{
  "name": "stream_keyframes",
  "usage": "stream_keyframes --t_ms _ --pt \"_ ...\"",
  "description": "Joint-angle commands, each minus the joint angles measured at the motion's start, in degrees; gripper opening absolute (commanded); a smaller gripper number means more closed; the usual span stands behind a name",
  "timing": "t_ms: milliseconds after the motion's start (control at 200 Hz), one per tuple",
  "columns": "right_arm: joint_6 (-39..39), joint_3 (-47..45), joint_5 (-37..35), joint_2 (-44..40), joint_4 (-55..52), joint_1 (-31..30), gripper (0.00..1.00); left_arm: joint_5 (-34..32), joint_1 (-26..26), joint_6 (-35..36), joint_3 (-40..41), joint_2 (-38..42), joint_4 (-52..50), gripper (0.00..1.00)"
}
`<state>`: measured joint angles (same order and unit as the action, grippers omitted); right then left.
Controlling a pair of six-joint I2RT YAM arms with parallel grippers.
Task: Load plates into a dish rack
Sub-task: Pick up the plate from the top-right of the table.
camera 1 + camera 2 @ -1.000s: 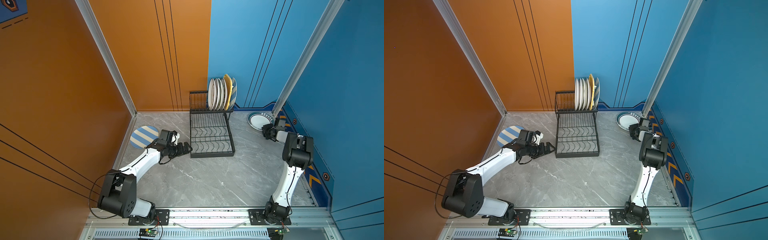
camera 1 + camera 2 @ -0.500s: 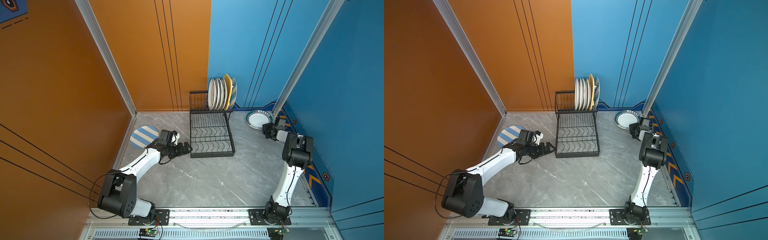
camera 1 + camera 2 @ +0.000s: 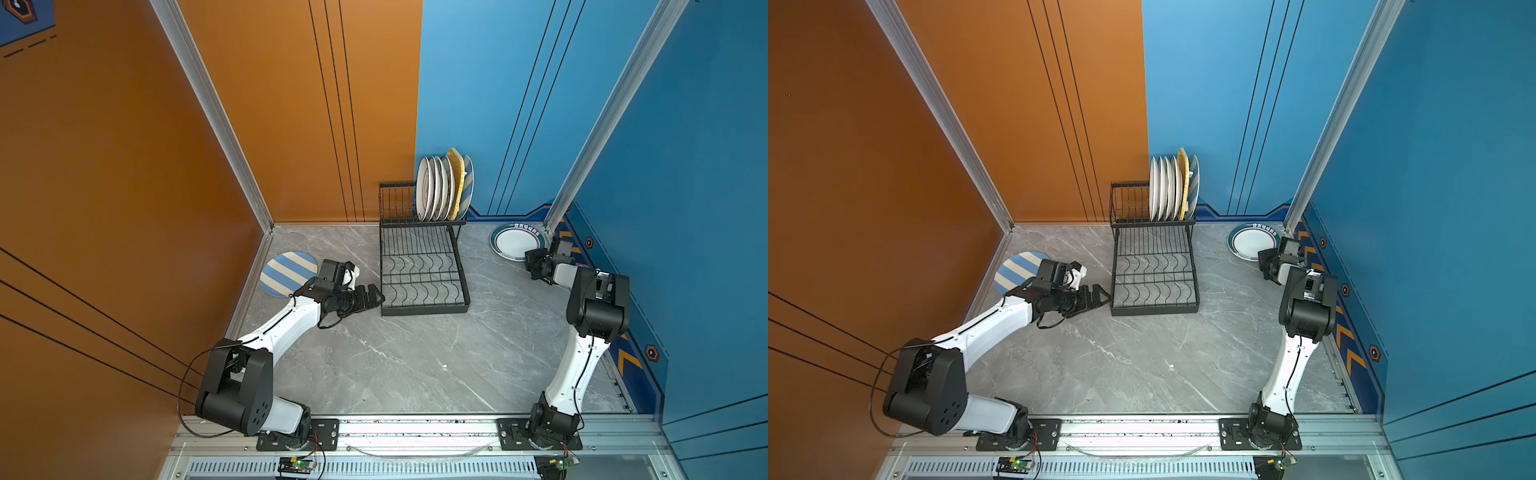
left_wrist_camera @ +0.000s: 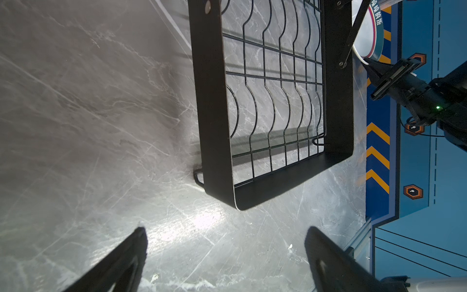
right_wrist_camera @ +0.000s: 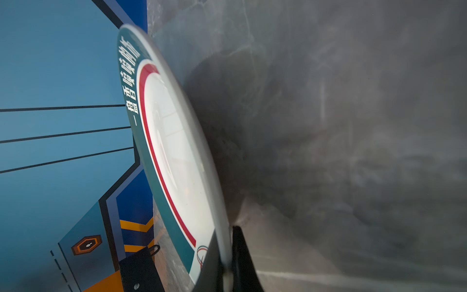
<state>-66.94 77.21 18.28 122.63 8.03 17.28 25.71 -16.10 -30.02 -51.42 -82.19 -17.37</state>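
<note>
overhead view of a grey marble table (image 3: 415,365) with an orange wall (image 3: 291,104) on its left and a blue wall (image 3: 685,166) on its right. the left arm (image 3: 282,328) and right arm (image 3: 582,365) reach in from the near edge.

a black wire dish rack (image 3: 424,309) stands at the middle back of the table. on the right part of its raised upper tier, plates stand upright on edge, close together: several white and cream plates (image 3: 432,191), then a yellow woven plate (image 3: 456,183), then a blue-and-cream striped plate (image 3: 468,183) at the right end. the wavy-wire lower tier sits in front, inside the flat black tray.

the right gripper (image 3: 528,257) is in the far right corner, clamped on the near rim of a teal-rimmed plate (image 3: 515,242). the right wrist view shows its black fingers (image 5: 243,260) pinching that rim. the plate has a white centre, a thin red ring and white lettering on the teal band. a dark shadow lies on the table beneath it. whether its far edge touches the table cannot be told.

the left gripper (image 3: 374,297) is low over the table just beside the rack's front left corner, jaws spread wide, holding nothing. a second striped plate (image 3: 286,272) lies flat on the table left of the rack, near the orange wall, partly hidden by the left arm.
</note>
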Motion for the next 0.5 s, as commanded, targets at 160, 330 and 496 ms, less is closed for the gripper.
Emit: stream_keyframes --t_ms 160,330,496 --pt "1.07 -6.54 2.20 -10.67 -0.55 -0.05 0.00 2.03 0.38 1.25 -1.50 -1.04 0.91 0.98" --pt "1.73 -11.66 3.45 -16.65 -1.08 0.00 0.00 3.17 0.46 1.69 -1.94 -1.47 1.06 0.98" --pt "2.67 -16.20 6.42 -22.82 -2.51 0.02 0.00 4.69 0.38 2.02 -2.30 -1.37 1.06 0.98"
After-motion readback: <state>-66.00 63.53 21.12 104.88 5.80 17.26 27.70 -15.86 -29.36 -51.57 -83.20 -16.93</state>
